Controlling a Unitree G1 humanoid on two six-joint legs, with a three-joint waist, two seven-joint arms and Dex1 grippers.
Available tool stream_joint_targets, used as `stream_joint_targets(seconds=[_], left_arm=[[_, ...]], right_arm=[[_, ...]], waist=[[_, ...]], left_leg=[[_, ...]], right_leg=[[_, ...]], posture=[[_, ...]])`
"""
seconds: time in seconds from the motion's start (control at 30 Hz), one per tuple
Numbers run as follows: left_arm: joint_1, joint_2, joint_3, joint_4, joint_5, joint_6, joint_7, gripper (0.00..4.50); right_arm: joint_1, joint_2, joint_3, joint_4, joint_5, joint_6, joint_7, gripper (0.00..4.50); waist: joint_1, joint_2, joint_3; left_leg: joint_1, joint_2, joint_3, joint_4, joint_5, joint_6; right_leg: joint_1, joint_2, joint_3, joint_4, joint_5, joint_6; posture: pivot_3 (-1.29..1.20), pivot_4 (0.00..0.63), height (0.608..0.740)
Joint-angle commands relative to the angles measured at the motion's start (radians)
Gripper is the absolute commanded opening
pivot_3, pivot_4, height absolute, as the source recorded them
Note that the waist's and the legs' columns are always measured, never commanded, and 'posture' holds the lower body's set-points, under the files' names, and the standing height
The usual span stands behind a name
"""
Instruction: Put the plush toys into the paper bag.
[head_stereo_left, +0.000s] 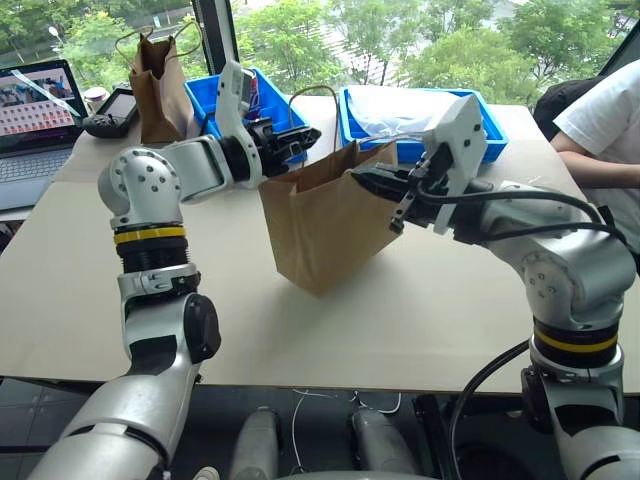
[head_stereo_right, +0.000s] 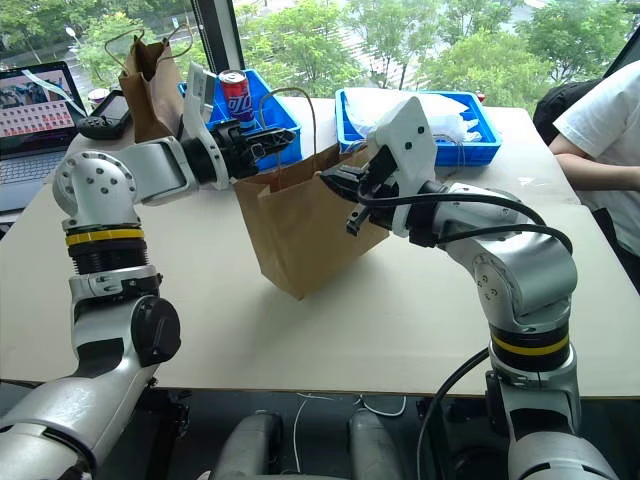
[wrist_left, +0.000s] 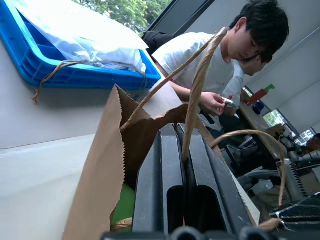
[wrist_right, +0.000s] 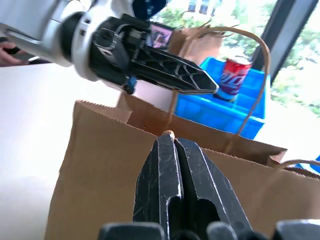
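The light-brown paper bag (head_stereo_left: 320, 235) stands tilted at the middle of the table, mouth up. My left gripper (wrist_left: 175, 131) is shut on its far loop handle (wrist_left: 197, 90), coming in level from the left (head_stereo_left: 305, 135). My right gripper (wrist_right: 170, 141) is shut on the near loop handle, a bit of it showing at its tips; it reaches in from the right (head_stereo_right: 325, 178). In the left wrist view a light-green plush toy (wrist_left: 124, 202) shows inside the bag. The rest of the bag's inside is hidden.
A narrower, darker paper bag (head_stereo_left: 160, 85) stands at the back left beside a laptop (head_stereo_left: 35, 110). Two blue bins (head_stereo_left: 208, 100) (head_stereo_right: 345, 115) sit behind the bag, one with a soda can (head_stereo_right: 236, 95), one with white plastic (head_stereo_right: 425, 110). A person (head_stereo_left: 605, 125) sits at the right edge.
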Motion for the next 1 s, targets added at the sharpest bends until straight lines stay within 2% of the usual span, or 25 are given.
stream_joint_targets(seconds=[0.03,0.23,0.3,0.37,0.43,0.47,0.5,0.6,0.7,0.73,0.83,0.87,0.93,1.0], left_arm=[[0.008,0.050,-0.052,-0.074,-0.016,0.003,-0.084,0.00],[0.024,0.098,-0.116,-0.119,-0.031,0.001,-0.189,0.00],[0.003,0.081,-0.062,-0.097,-0.089,0.039,-0.204,0.59],[-0.007,0.084,-0.041,-0.098,-0.125,0.064,-0.226,1.00],[-0.014,0.089,-0.029,-0.094,-0.141,0.069,-0.231,1.67],[-0.019,0.093,-0.023,-0.091,-0.146,0.065,-0.234,2.03],[-0.023,0.097,-0.021,-0.093,-0.149,0.062,-0.238,2.29],[-0.039,0.113,-0.002,-0.107,-0.191,0.090,-0.253,3.33],[-0.049,0.169,0.012,-0.109,-0.226,0.109,-0.303,4.40],[-0.046,0.201,0.007,-0.111,-0.229,0.103,-0.338,4.50],[-0.027,0.291,-0.019,-0.129,-0.229,0.062,-0.458,4.50],[-0.020,0.316,-0.030,-0.138,-0.227,0.044,-0.499,4.50],[0.025,0.385,-0.070,-0.178,-0.187,-0.044,-0.613,4.50],[0.129,0.469,-0.100,-0.224,-0.133,-0.185,-0.784,4.50]], right_arm=[[0.011,-0.039,-0.006,-0.060,0.060,0.079,0.020,0.04],[0.043,-0.091,0.011,-0.082,0.080,0.130,0.023,0.04],[0.040,-0.101,-0.010,-0.074,0.086,0.140,0.016,0.00],[0.032,-0.102,-0.049,-0.065,0.114,0.160,0.011,0.00],[0.021,-0.107,-0.082,-0.062,0.136,0.174,0.008,0.00],[0.015,-0.113,-0.100,-0.061,0.147,0.180,0.009,0.65],[0.011,-0.122,-0.117,-0.062,0.161,0.187,0.014,0.77],[-0.003,-0.155,-0.191,-0.056,0.224,0.214,0.035,1.91],[-0.027,-0.198,-0.272,-0.042,0.300,0.239,0.050,2.96],[-0.039,-0.208,-0.304,-0.035,0.333,0.248,0.051,3.20],[-0.083,-0.211,-0.407,-0.008,0.466,0.275,0.027,4.28],[-0.094,-0.217,-0.433,-0.001,0.505,0.283,0.019,4.49],[-0.111,-0.239,-0.480,0.010,0.549,0.277,-0.006,4.49],[-0.057,-0.334,-0.524,0.004,0.593,0.323,0.025,4.49]], waist=[[0.000,0.000,0.000],[0.002,0.000,0.000],[0.002,0.000,0.000],[0.000,0.000,0.000],[-0.002,0.000,0.000],[-0.002,0.000,0.000],[-0.001,0.000,0.000],[0.000,0.000,0.000],[0.000,0.000,0.000],[-0.001,0.000,0.000],[-0.006,0.001,0.001],[-0.005,0.001,0.001],[-0.003,0.001,0.001],[-0.001,0.002,0.001]], left_leg=[[0.000,0.000,0.000,0.000,0.000,0.000],[0.000,0.000,0.000,0.000,0.000,0.000],[0.000,0.000,0.000,0.000,0.000,0.000],[0.000,0.000,0.000,0.000,0.000,0.000],[0.000,0.000,0.000,0.000,0.000,0.000],[0.000,0.000,0.000,0.000,0.000,0.000],[0.000,0.000,0.000,0.000,0.000,0.000],[0.000,0.000,0.000,0.000,0.000,0.000],[0.000,0.000,0.000,0.000,0.000,0.000],[0.000,0.000,0.000,0.000,0.000,0.000],[0.000,0.001,0.000,0.000,0.000,0.000],[0.000,0.001,0.000,0.000,0.000,0.000],[0.000,0.001,0.000,0.000,0.000,0.000],[0.000,0.001,0.001,0.000,0.000,0.000]], right_leg=[[0.000,0.000,0.000,0.000,0.000,0.000],[0.001,0.000,0.000,0.000,0.000,0.000],[0.000,0.000,0.000,0.000,0.000,0.000],[0.000,0.000,0.000,0.000,0.000,0.000],[0.000,0.000,0.000,0.000,0.000,0.000],[0.000,0.000,0.000,0.000,0.000,0.000],[0.000,0.000,0.000,0.000,0.000,0.000],[0.000,0.000,0.000,0.000,0.000,0.000],[0.000,0.000,0.000,0.000,0.000,0.000],[0.000,0.000,0.000,0.000,0.000,0.000],[0.000,0.000,0.000,0.000,0.000,0.000],[0.000,0.001,0.000,0.000,0.000,-0.001],[0.000,0.001,0.000,0.000,-0.001,-0.001],[0.000,0.000,0.000,0.000,-0.001,-0.001]], posture=[[0.00,0.150,0.715],[0.00,0.150,0.715],[0.00,0.150,0.715],[0.00,0.150,0.715],[0.00,0.150,0.715],[0.00,0.150,0.715],[0.00,0.150,0.715],[0.00,0.150,0.715],[0.00,0.150,0.715],[0.00,0.150,0.715],[0.00,0.150,0.715],[0.00,0.150,0.715],[0.00,0.150,0.715],[0.00,0.150,0.715]])
